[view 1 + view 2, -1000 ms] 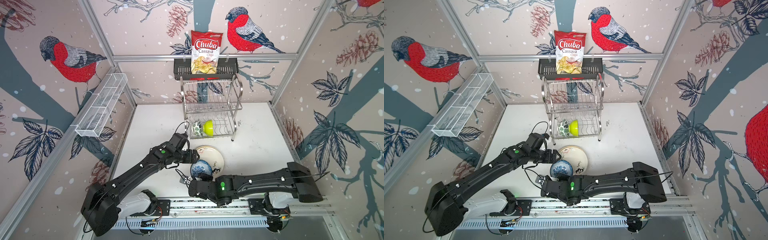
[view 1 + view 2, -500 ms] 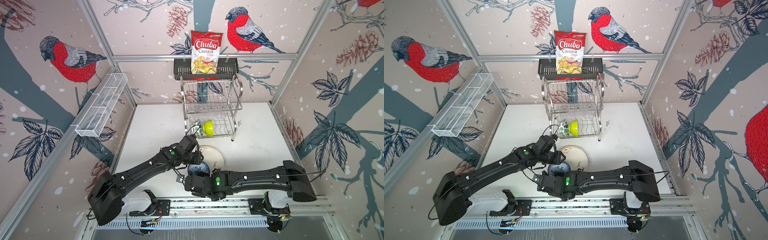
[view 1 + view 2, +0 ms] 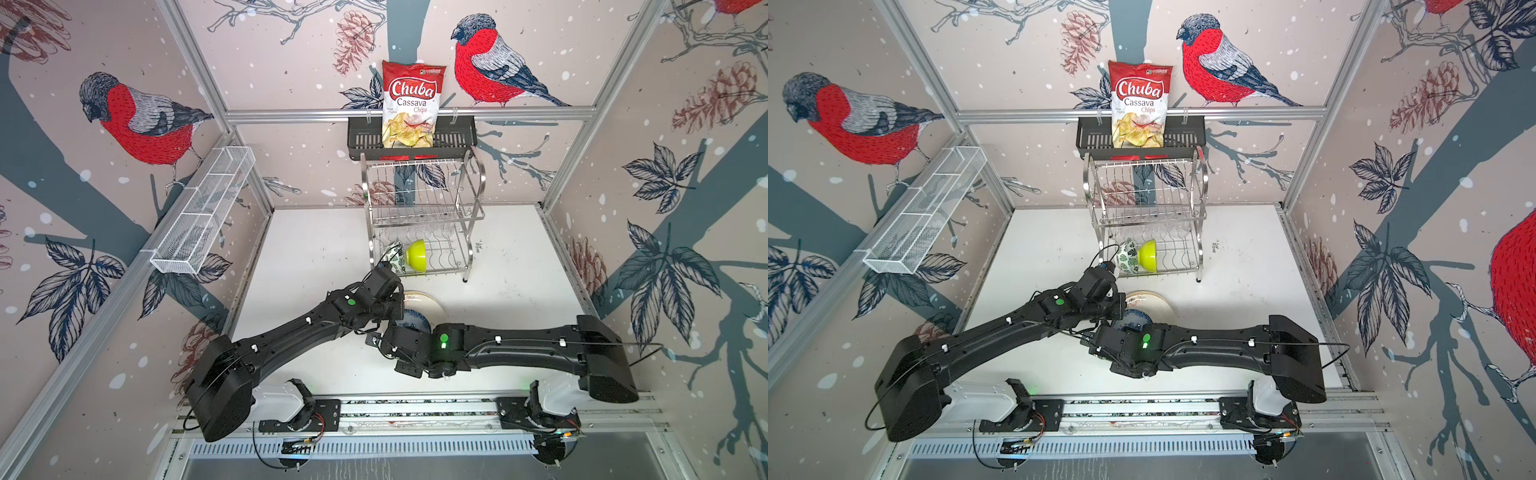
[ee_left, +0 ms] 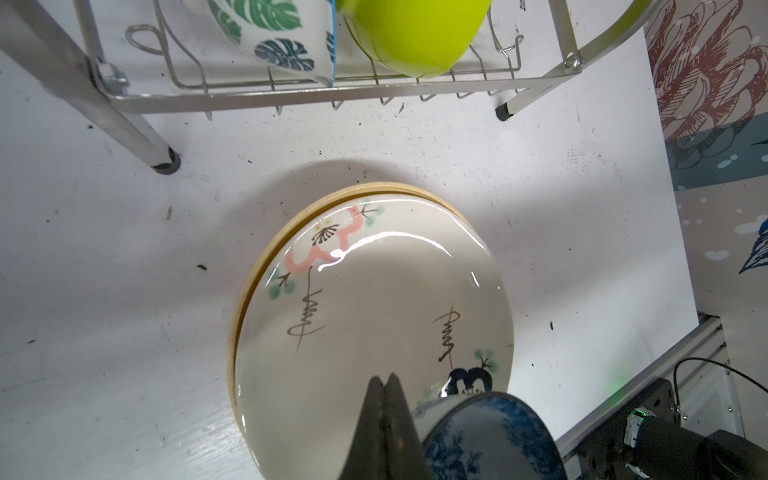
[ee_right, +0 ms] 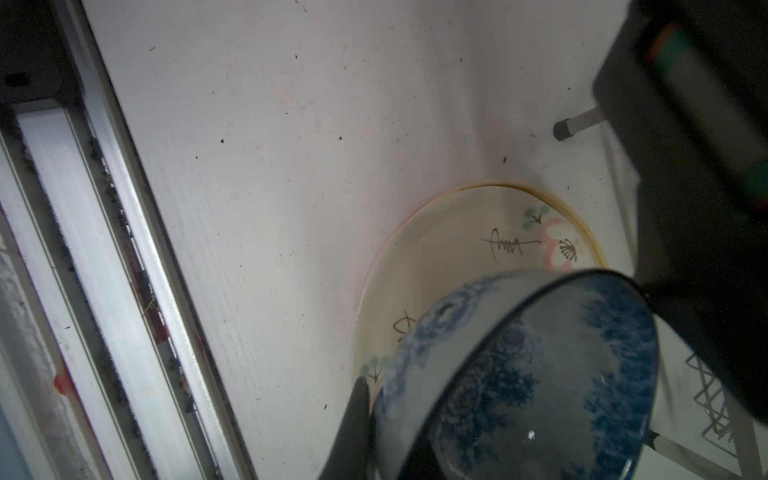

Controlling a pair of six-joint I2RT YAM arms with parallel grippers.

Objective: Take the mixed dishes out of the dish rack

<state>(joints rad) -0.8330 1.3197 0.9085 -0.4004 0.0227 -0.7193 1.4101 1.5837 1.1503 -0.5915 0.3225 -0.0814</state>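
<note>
The right jaws are closed on the rim of the blue-patterned bowl (image 5: 519, 374), which is held tilted over the cream floral plate (image 4: 374, 299) on the counter (image 4: 124, 249). The left jaws are pressed together, empty, just beside the bowl's wall.

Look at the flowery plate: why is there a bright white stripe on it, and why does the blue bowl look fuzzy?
In the left wrist view the stripe is light glaring off the glossy plate, and the blue bowl is too near the lens to be sharp; in the right wrist view it is soft too, and the picture is dim.
</note>
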